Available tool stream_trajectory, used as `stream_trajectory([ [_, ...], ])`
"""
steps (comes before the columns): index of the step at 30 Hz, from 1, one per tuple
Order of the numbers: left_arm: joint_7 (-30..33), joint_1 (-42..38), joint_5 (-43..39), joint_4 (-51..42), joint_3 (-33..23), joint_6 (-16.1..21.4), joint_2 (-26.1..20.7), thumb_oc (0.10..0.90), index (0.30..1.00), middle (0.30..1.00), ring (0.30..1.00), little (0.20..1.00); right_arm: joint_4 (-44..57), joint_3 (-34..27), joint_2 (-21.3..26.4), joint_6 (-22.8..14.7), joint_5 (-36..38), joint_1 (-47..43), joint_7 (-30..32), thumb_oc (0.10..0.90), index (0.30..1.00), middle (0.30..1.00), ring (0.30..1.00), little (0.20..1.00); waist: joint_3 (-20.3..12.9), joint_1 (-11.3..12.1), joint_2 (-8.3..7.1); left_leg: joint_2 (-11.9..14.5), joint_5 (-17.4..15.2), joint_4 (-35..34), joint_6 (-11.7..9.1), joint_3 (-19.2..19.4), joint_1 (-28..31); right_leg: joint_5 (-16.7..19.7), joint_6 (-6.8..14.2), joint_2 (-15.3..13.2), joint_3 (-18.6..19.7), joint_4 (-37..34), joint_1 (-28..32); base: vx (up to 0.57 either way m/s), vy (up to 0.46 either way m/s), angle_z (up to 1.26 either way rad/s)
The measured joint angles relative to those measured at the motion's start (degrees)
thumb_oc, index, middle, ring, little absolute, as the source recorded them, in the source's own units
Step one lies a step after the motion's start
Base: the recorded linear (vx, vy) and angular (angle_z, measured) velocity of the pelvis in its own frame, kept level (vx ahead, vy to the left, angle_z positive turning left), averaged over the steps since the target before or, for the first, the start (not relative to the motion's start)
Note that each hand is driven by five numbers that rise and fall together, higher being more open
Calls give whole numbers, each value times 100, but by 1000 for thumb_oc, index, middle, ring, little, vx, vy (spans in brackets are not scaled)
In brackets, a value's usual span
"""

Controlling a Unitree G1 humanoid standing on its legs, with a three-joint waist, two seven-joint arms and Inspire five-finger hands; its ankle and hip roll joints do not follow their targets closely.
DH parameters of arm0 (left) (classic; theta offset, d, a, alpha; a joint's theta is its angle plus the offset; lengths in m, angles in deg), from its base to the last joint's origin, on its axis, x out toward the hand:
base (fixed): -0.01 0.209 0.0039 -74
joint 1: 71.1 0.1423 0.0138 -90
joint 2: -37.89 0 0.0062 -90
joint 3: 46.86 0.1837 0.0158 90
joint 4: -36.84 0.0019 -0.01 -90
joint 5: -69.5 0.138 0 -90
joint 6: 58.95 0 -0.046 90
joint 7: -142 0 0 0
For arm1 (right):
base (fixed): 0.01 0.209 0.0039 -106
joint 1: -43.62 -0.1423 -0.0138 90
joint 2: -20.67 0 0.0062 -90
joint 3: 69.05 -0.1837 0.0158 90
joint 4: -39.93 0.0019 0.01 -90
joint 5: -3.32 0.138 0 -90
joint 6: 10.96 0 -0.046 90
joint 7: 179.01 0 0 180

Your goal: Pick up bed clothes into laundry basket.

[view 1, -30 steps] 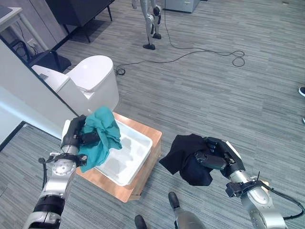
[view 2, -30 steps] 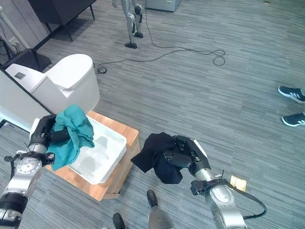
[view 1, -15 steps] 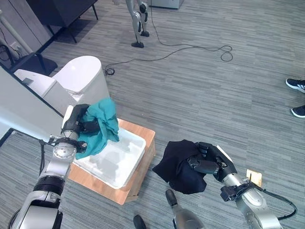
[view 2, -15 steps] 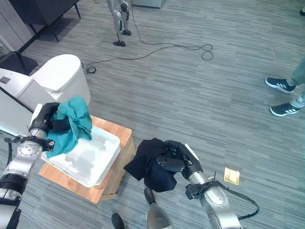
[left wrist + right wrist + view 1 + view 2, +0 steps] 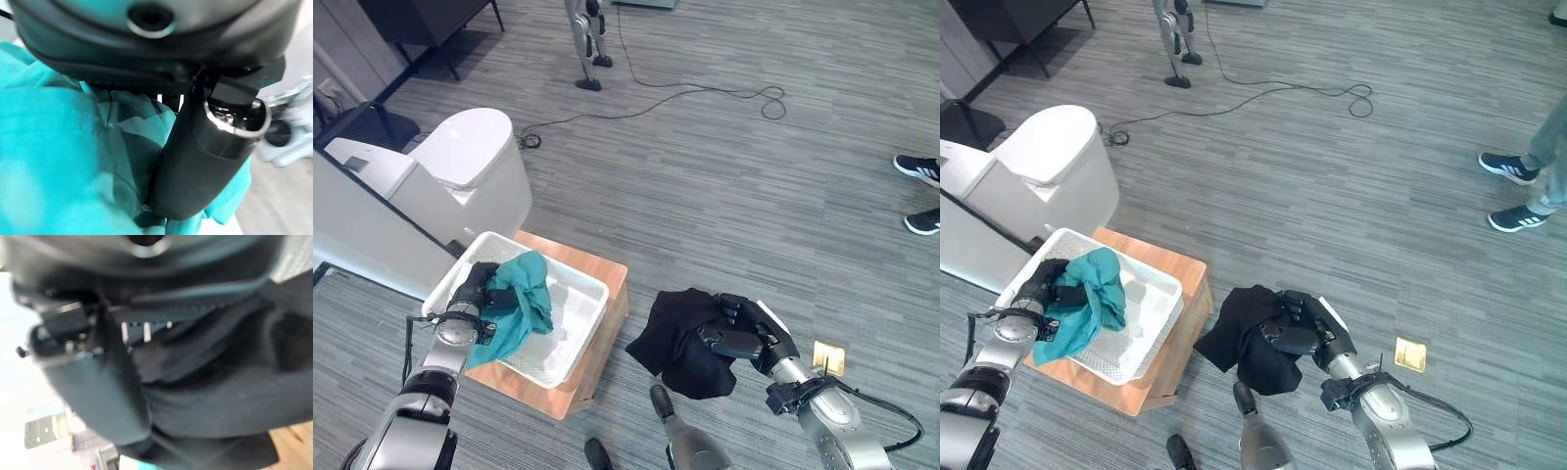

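A teal cloth [image 5: 521, 302] lies bunched in the white laundry basket [image 5: 578, 338], which stands on a low wooden stand [image 5: 599, 367]. My left hand [image 5: 476, 290] sits inside the basket at its left rim, fingers curled round the teal cloth [image 5: 54, 147]. A black garment [image 5: 681, 333] hangs over the floor to the right of the stand, held up by my right hand [image 5: 741, 331], whose fingers are curled into the black garment [image 5: 230, 382].
A white toilet [image 5: 470, 171] and a white panel [image 5: 372, 240] stand behind the basket. A black cable [image 5: 705, 98] loops on the grey floor at the back. A person's shoes [image 5: 918, 191] show at the right edge. A brass floor plate [image 5: 826, 357] lies by my right arm.
My left hand has come down with the teal cloth from above the basket's left rim into the basket. My right hand keeps the black garment in about the same place.
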Motion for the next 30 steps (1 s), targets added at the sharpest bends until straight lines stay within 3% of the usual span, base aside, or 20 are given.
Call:
stream_trajectory([
  [14,-28,-123,-269,-1241,45,30,-186,800,900,900,900,900,-1,-488,130,32,42,148,6,400,300,300,300,300,0,58,0,5,0,-9,0,-17,41,26,-36,-4,-24,34,55,8,1,1],
  [19,33,287,-1021,-2618,-729,211,-464,800,900,900,900,900,-2,-1186,289,31,-42,76,67,400,300,300,300,300,4,186,9,15,-1,-11,0,-154,41,8,-23,-14,-127,33,108,4,-4,10],
  [22,100,684,-1397,-3300,-1154,438,-496,800,900,900,900,900,-18,-1463,621,32,-57,15,154,400,300,300,300,300,7,233,25,14,0,-1,0,-185,62,-10,-27,-26,-176,35,157,4,-2,9],
  [24,137,1247,-1750,-4118,-1553,587,-479,800,900,900,900,900,-22,-1793,1145,30,-113,-51,189,400,300,300,300,300,6,326,28,2,-1,-3,0,-184,73,-5,-33,-40,-169,35,168,0,0,0],
  [27,131,2255,-2291,-5720,-2173,907,-147,800,900,900,900,900,-314,-2562,2706,-18,-437,-390,422,400,300,300,300,300,2,514,26,-19,-1,16,1,-285,94,4,-44,-78,-239,38,235,-25,-19,14],
  [30,14,2353,-2787,-5982,-2135,1217,220,800,900,900,900,900,-628,-2804,3035,-163,-469,-989,758,400,300,300,300,300,-22,681,21,-17,-9,16,10,-376,110,-72,-12,-87,-331,37,292,-24,-31,20],
])
